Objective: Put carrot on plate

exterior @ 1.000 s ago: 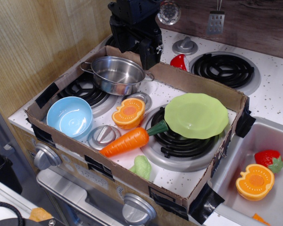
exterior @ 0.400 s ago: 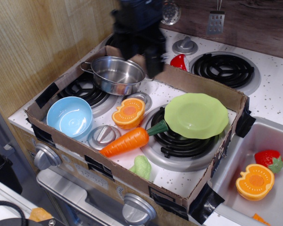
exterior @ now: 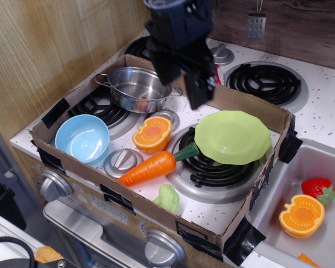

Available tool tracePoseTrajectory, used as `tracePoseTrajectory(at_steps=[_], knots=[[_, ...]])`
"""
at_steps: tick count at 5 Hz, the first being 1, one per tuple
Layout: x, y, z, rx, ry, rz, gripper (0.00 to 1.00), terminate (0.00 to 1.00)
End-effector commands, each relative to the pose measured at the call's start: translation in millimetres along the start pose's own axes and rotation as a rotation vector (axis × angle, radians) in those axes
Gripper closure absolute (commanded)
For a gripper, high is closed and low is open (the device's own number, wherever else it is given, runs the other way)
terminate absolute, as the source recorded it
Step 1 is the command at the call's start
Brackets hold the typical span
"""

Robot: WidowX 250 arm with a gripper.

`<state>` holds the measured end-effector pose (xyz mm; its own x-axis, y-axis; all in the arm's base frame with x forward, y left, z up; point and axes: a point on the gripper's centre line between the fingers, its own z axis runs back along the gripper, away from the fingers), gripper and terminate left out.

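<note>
Orange and tapered, the carrot [exterior: 149, 168] lies in the cardboard tray [exterior: 241, 105] on the bench, its dark green stem tip pointing to 2 o'clock and touching the rim of the plate [exterior: 232, 136]. That lime-green plate sits tilted over the black coil burner [exterior: 209, 167], at 3 o'clock from the carrot. At 12 o'clock from the carrot is an orange halved pumpkin toy [exterior: 152, 134], cut face up. A light blue bowl [exterior: 82, 138] stands at 9 o'clock, with a grey burner knob [exterior: 123, 161] between bowl and carrot, just beside the carrot's thin end. A steel pot [exterior: 138, 88] sits at the tray's far side, and a pale green toy [exterior: 167, 197] lies at 5 o'clock from the carrot.

Black gripper [exterior: 184, 82] hangs above the tray's far wall, between pot and plate, well apart from the carrot; whether its jaws are wide or narrow I cannot tell. No writing on it is readable.

In the sink [exterior: 324, 162] at 3 o'clock lie a strawberry [exterior: 319, 188] and a second pumpkin half [exterior: 302, 215].
</note>
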<state>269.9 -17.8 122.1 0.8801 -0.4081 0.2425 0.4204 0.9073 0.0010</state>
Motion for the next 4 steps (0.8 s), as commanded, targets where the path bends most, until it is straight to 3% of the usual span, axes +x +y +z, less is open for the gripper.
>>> tracePoseTrajectory(at_steps=[1,4], knots=[[-17,-9,-32,-0.034,-0.095,-0.049,0.0,0.0],[-22,2,-74,-0.012,-0.139,-0.093,0.0,0.0]])
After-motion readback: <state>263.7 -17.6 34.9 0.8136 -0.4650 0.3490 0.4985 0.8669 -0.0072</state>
